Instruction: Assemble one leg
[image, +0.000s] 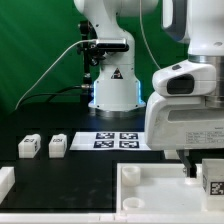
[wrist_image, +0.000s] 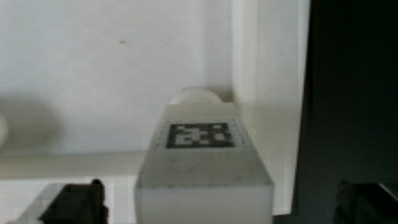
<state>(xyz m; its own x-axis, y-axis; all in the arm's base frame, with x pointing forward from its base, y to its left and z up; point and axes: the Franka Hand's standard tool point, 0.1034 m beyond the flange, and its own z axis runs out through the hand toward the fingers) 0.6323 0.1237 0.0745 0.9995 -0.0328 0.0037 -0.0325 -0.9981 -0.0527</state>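
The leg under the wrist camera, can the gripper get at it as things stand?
Probably yes. The gripper is open with a finger on each side of the leg, and nothing shows in the gaps between.

Bright, even lighting; soft focus at close range

White plastic is nearly washed out in the exterior view. In the wrist view the leg (wrist_image: 203, 150) is rendered blurred, and faint shadow is cast beside it.

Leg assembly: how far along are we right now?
Done: one leg sits between the gripper fingers, by the tabletop at the exterior view's right. Now: the gripper is open around it, not holding it; seating can't be confirmed. Left: three legs wait on the black table.
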